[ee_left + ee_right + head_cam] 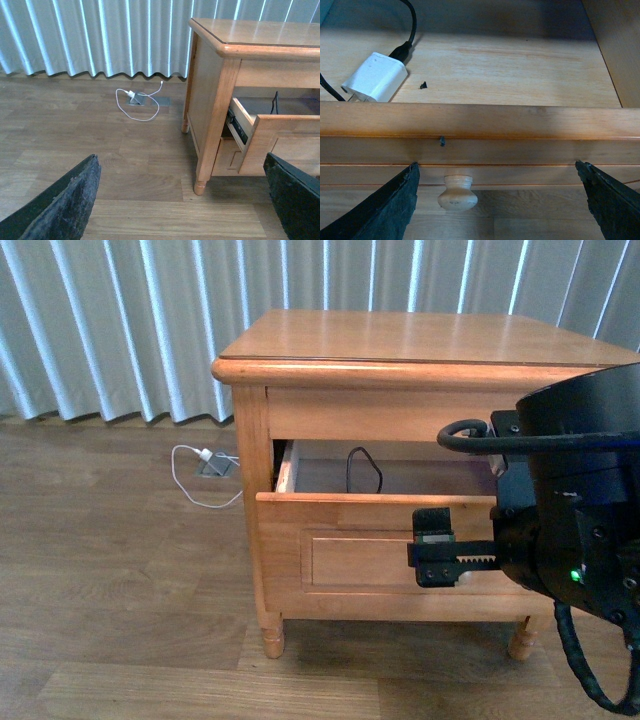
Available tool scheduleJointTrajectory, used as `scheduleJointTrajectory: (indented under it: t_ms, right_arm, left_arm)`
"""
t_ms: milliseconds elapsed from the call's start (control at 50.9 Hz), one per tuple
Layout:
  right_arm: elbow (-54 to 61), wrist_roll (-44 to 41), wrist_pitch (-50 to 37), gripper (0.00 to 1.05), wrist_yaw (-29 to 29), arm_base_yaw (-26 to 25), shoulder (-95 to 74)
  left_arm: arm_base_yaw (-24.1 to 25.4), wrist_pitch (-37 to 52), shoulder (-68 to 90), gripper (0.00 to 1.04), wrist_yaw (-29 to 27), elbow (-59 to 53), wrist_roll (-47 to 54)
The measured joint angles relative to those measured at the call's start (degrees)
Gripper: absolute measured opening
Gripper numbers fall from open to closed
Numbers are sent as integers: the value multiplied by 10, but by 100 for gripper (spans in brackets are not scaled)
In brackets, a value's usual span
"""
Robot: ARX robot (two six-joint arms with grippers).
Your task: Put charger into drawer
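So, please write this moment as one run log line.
charger: in drawer | drawer: open | right gripper: open, at knob | left gripper: open, empty

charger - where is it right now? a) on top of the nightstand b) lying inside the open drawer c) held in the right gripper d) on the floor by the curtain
b: the right wrist view shows the white charger lying on the pale floor of the open drawer.
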State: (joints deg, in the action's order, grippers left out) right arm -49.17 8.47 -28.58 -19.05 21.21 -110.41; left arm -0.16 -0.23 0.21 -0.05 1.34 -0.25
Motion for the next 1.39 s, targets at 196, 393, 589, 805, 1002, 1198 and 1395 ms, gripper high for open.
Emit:
scheduleJointTrajectory:
  t_ms: [196, 393, 589, 805, 1002, 1198, 1395]
  right_arm:
    - [-72, 10, -12, 96, 3, -10, -54]
    - [-129, 26, -23, 96, 7, -21, -100]
    - [-186, 27, -38, 96, 5, -28, -146]
    - [-235, 29, -47, 96, -2, -33, -185]
    - [-269, 23, -40, 96, 2, -37, -206]
    - [-314, 16, -32, 96, 5, -42, -238]
    - [-324, 13, -34, 96, 8, -45, -243]
  left_arm:
    - [0, 0, 0, 99, 0, 0, 0]
    - [0, 0, 0, 99, 0, 0, 0]
    - [0, 0, 0, 99, 0, 0, 0]
    - [0, 0, 0, 99, 0, 0, 0]
    - [0, 0, 0, 99, 0, 0, 0]
    - [0, 0, 0, 99, 0, 0, 0]
    - [0, 0, 0, 99, 0, 0, 0]
